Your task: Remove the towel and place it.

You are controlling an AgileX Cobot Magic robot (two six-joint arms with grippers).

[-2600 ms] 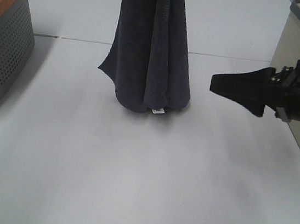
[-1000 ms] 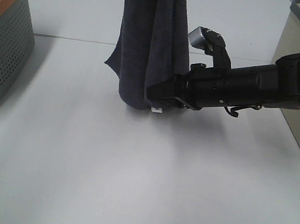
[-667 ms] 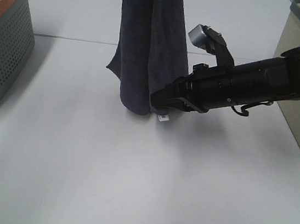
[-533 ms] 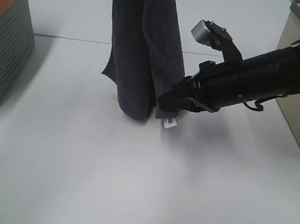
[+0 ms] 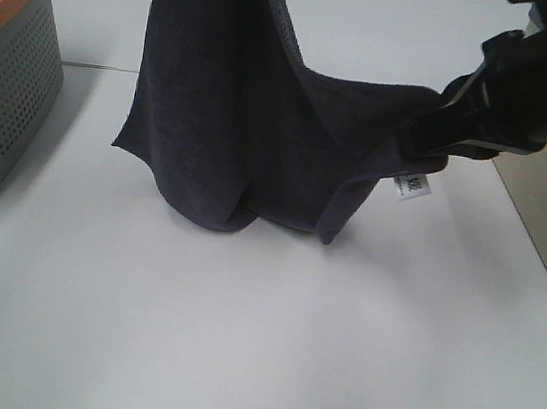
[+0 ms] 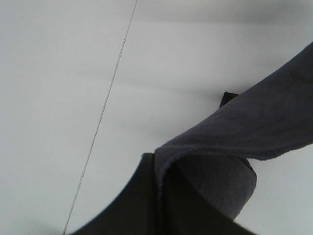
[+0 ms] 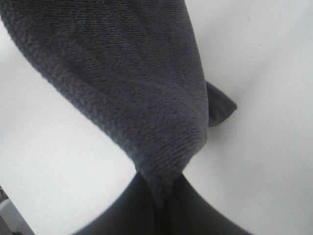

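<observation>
Your right gripper [image 5: 419, 146] pinches the towel [image 5: 246, 110] by its tagged corner, right of centre, arm reaching in from the upper right. Your left gripper [image 6: 159, 193] pinches another edge.

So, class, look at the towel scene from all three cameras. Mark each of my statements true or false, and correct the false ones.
1. The right gripper is shut on a corner of the towel. True.
2. The towel lies flat on the table. False: it hangs from above and is pulled out sideways to the right gripper, with its lower folds clear of the table.
3. A grey basket with an orange rim stands at the left of the high view, apart from the towel. True.
4. The left gripper is open and holds nothing. False: its wrist view shows the towel's edge pinched between its jaws.
5. A white tag hangs from the towel just below the right gripper. True.
</observation>
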